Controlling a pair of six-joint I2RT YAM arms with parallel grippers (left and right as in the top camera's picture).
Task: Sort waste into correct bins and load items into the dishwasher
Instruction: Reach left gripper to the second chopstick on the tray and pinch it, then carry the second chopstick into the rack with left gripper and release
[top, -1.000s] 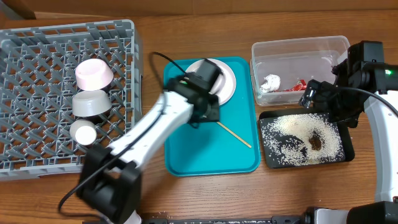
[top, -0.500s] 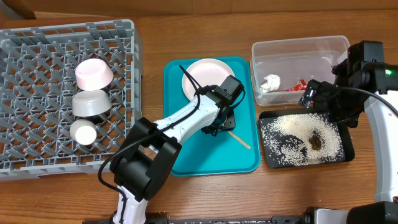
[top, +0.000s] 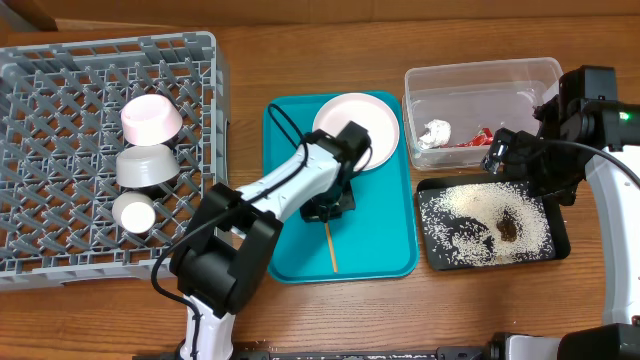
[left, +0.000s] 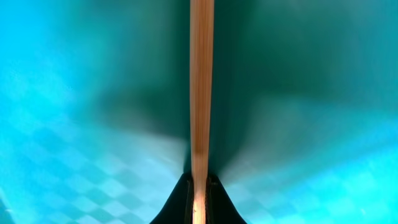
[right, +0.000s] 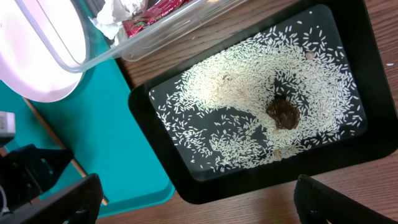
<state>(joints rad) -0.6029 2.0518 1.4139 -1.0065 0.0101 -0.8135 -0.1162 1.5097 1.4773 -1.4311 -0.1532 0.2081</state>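
Teal tray (top: 385, 240) flat on wooden table (top: 420, 320).

Chopstick (top: 331, 248) (thin wood) on teal tray (top: 385, 230); white plate (top: 370, 120) at far end

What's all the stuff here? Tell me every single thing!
table: one, brown, under everything
dish rack: one, grey, left side
pink bowl: one, pink, in rack
grey bowl: one, grey, in rack
cup: one, white, in rack
teal tray: one, teal, middle
plate: one, white, on teal tray
chopstick: one seen, wooden, over teal tray
tub: one, clear, right side
napkin: one, white, in tub
wrapper: one, red, in tub
black tray: one, black, beside tub
rice: many grains, white, in black tray
food bit: one, brown, among rice
left pincer: one, black, shut on chopstick
right pincer: one, black, open above black tray
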